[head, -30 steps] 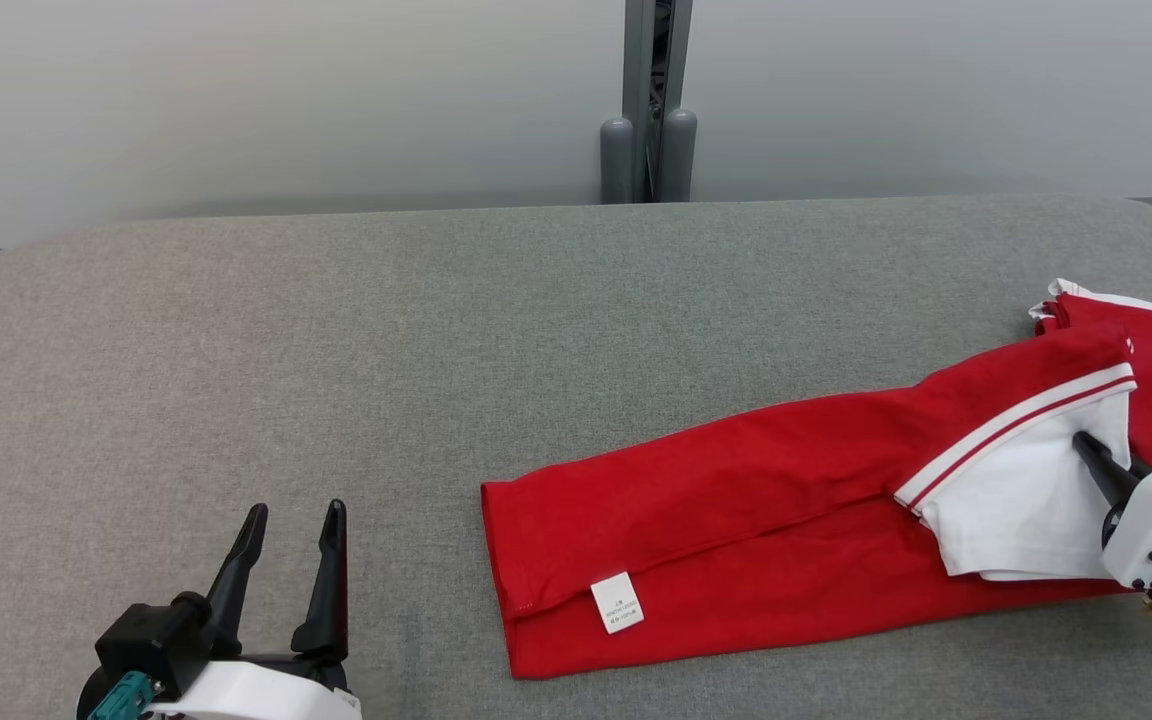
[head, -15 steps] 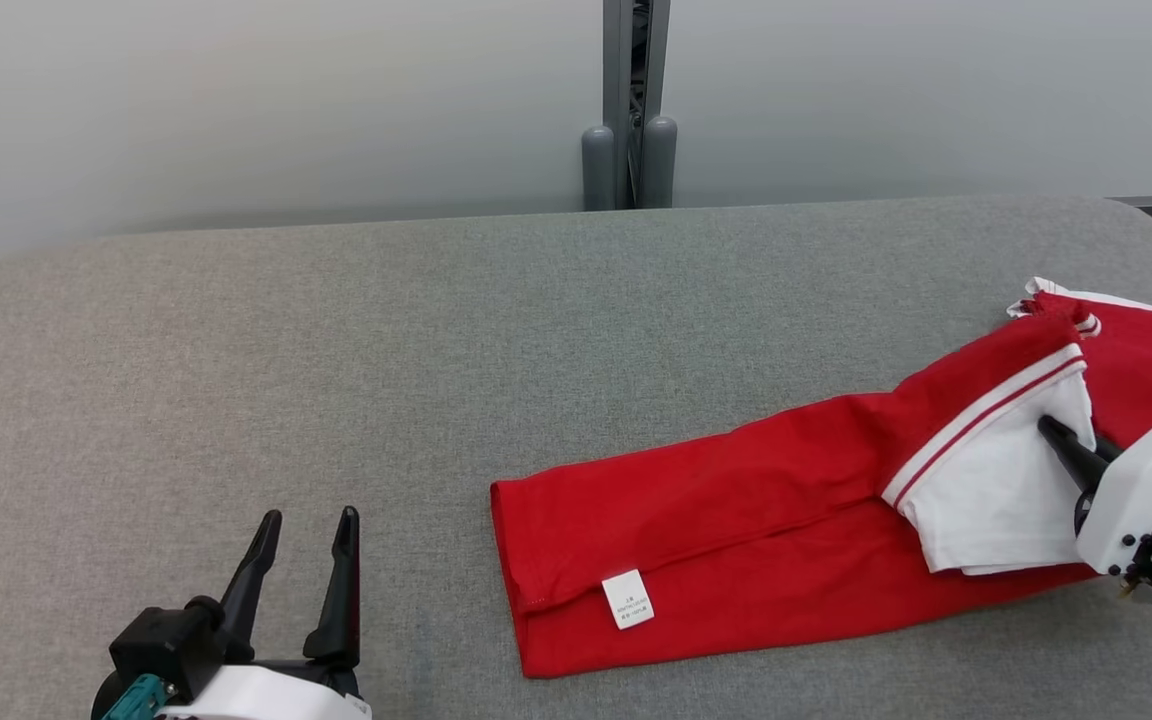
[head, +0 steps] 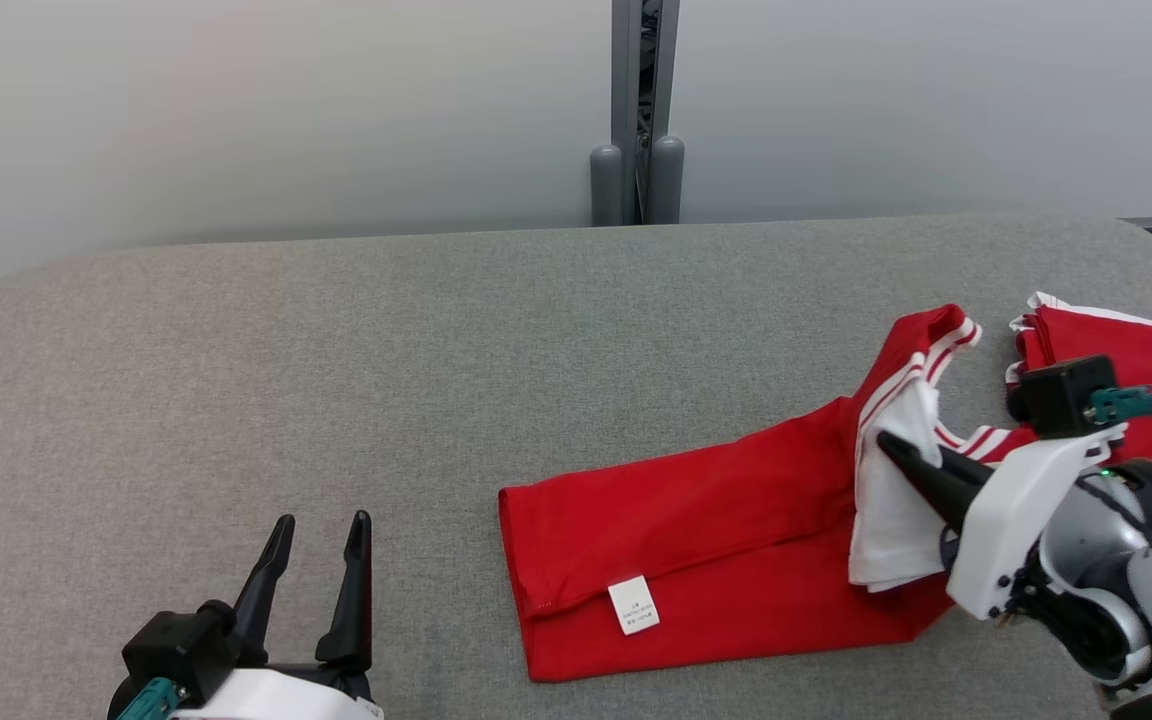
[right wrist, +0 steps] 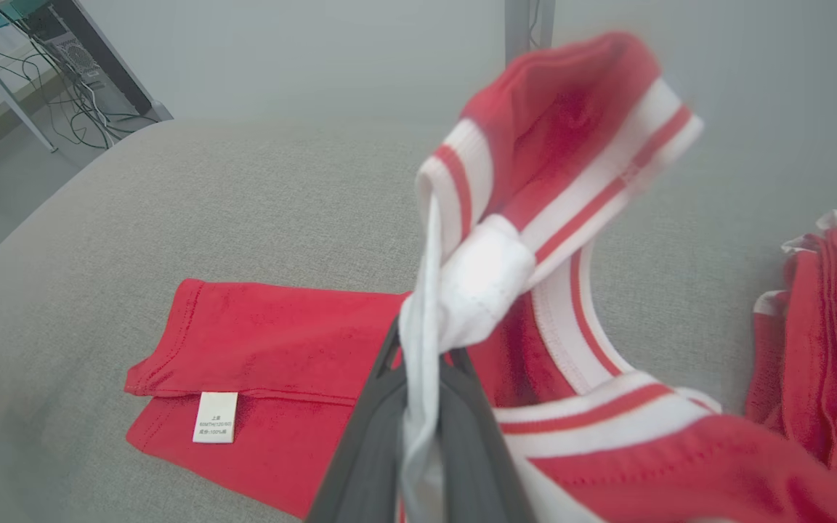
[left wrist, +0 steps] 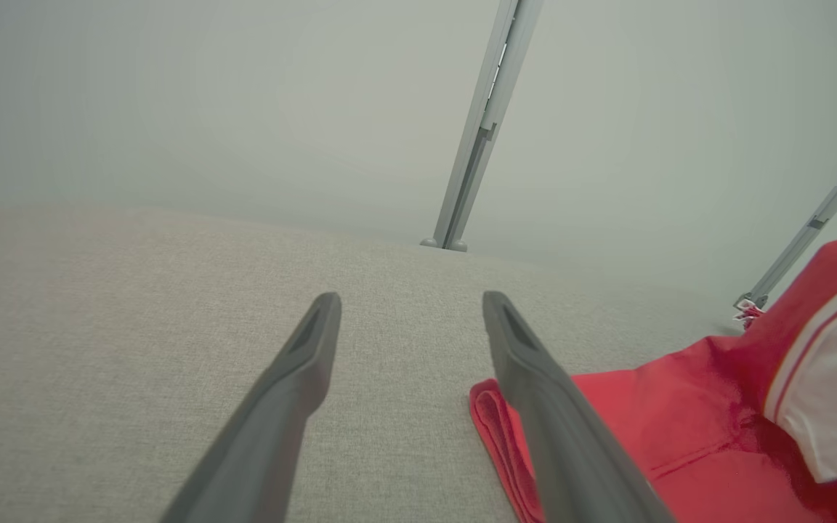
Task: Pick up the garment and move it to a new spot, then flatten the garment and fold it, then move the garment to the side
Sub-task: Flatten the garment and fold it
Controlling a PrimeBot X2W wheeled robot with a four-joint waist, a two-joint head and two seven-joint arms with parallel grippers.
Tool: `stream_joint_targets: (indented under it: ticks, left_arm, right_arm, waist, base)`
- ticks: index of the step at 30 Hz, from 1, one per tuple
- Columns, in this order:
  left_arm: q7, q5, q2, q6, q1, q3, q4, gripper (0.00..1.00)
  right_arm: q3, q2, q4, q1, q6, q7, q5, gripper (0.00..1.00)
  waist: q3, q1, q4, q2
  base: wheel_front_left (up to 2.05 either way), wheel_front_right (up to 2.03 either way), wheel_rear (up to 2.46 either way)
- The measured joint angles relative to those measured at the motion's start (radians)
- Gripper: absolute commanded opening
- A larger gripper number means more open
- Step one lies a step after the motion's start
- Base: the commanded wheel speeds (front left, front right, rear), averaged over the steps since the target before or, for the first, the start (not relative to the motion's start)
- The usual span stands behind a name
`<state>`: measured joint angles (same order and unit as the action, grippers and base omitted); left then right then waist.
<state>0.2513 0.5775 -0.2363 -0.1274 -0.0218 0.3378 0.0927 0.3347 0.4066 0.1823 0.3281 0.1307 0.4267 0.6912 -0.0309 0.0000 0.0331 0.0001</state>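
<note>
Folding step under way, right arm leading.
Left gripper (head: 324,518) hovers wide open and empty; the red garment (head: 696,530) lies right of centre on the grey table (head: 336,350), its white-trimmed end pinched and raised by the right gripper (head: 884,439). That end likely needs carrying leftward next.

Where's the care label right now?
Head view, lower centre: the white care label lies face up on the red garment, near its left end, just below the fold line that runs along it.
</note>
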Motion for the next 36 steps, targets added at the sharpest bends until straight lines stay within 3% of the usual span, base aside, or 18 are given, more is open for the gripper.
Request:
stream_joint_targets:
  ticks: [9,18,26,33,34,36]
  left_arm:
    - [0.005,0.000,0.010,0.012,0.004,0.005,0.002,1.00]
    - [0.006,-0.005,0.019,0.025,0.023,0.015,0.009,1.00]
    - [0.007,-0.012,0.031,0.036,0.046,0.022,0.022,1.00]
    - [0.009,-0.015,0.049,0.049,0.065,0.030,0.049,1.00]
    - [0.009,-0.016,0.051,0.053,0.067,0.030,0.051,1.00]
    - [0.009,-0.016,0.054,0.056,0.067,0.030,0.057,1.00]
  right_arm:
    - [0.076,-0.156,-0.051,-0.011,0.000,0.045,-0.062,0.00]
    - [0.148,-0.306,0.125,0.050,0.000,0.030,-0.107,0.00]
    - [0.207,-0.355,0.353,0.136,0.000,-0.034,-0.114,0.00]
    - [0.356,-0.357,0.469,0.202,0.000,-0.113,0.007,0.00]
    - [0.369,-0.357,0.484,0.209,0.000,-0.123,0.014,0.04]
    - [0.393,-0.357,0.515,0.223,0.000,-0.142,0.026,0.44]
  waist:
    - [0.008,0.0000,-0.023,0.0000]
    - [0.001,0.0000,-0.067,0.0000]
    - [-0.024,0.0000,-0.112,0.0000]
    - [-0.037,0.0000,-0.151,0.0000]
    - [-0.037,-0.0001,-0.153,0.0000]
    - [-0.035,0.0000,-0.156,0.0000]
  base:
    - [0.00,0.00,0.00]
    - [0.00,0.00,0.00]
    - [0.00,0.00,0.00]
    - [0.00,0.00,0.00]
    - [0.00,0.00,0.00]
    - [0.00,0.00,0.00]
